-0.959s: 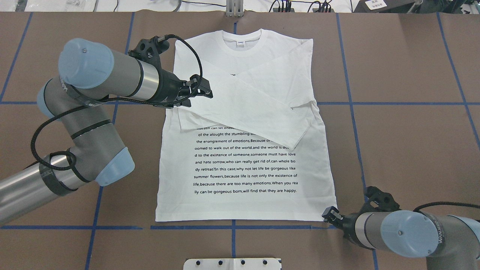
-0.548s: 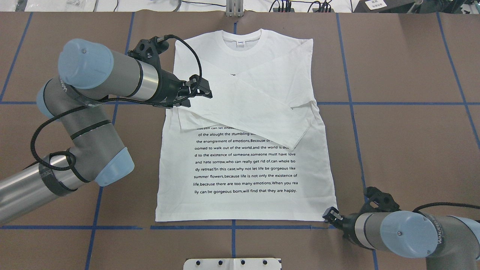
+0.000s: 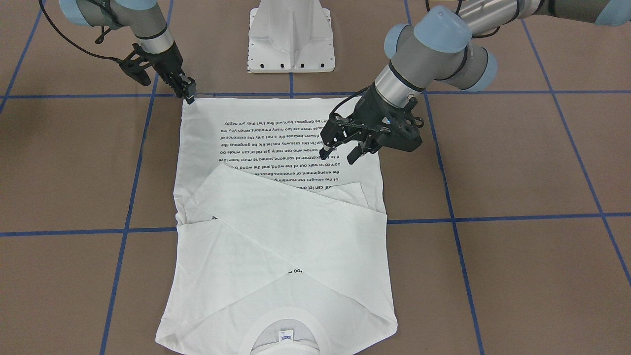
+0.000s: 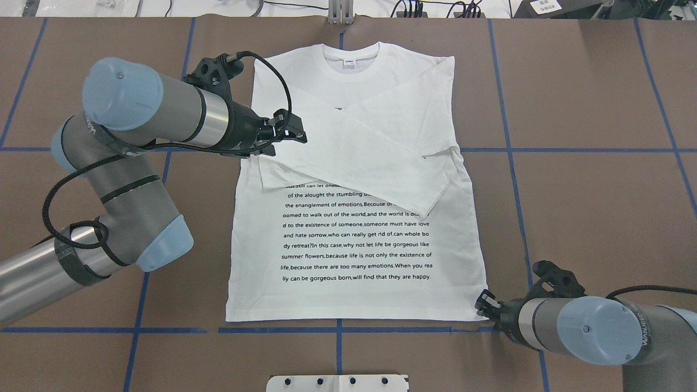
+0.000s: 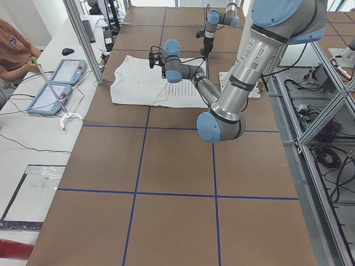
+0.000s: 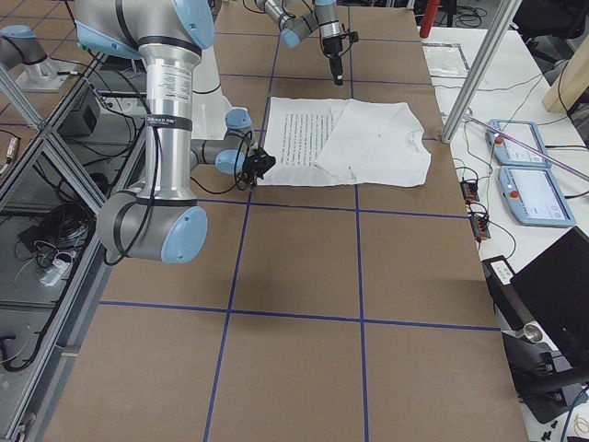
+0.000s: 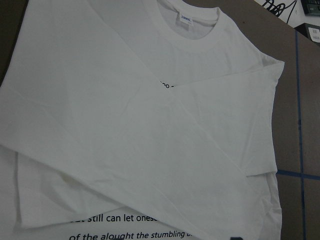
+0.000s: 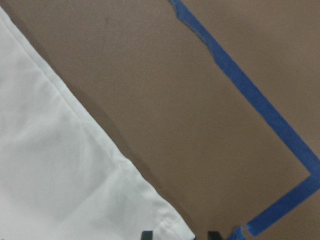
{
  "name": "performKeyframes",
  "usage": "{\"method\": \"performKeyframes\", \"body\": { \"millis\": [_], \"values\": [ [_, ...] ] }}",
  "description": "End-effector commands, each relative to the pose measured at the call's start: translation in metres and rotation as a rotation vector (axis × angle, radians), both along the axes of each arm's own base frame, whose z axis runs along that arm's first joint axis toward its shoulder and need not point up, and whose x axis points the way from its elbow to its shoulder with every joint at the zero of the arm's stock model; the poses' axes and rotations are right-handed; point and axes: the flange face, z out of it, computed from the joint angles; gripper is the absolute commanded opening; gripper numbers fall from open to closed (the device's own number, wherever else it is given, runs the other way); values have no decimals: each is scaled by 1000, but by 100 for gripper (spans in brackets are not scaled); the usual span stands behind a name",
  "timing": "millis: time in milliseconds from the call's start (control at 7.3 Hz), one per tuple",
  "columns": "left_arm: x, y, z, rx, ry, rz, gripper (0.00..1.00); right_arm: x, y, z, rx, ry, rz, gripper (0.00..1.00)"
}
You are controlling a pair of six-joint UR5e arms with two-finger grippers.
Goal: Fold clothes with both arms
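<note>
Our right gripper [image 4: 481,303] has crept to the hem corner of the flat white thin-fabric long-sleeved T-shirt [image 4: 354,239], fingers apart astride it and, we judge, ready to pinch, while our left gripper [image 4: 294,130] hovers spread above its crossed sleeves.

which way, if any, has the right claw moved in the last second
Yes. The right claw has crept slightly forward, away from the blue tape line, towards the shirt's near corner.

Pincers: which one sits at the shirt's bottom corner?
The right pincer, at the T-shirt's hem corner; the left pincer hangs open above the folded sleeves.
</note>
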Motion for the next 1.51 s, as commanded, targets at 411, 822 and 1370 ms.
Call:
{"method": "performKeyframes", "body": {
  "millis": [411,822,1370],
  "values": [
    [0,0,5,-4,-5,-1,77,-16,-3,-16,0,19,1,48],
    [0,2,6,-4,-5,0,77,-14,-4,-15,2,24,3,47],
    [0,2,6,-5,-5,0,77,-12,-6,-14,0,28,8,0]
  ]
}}
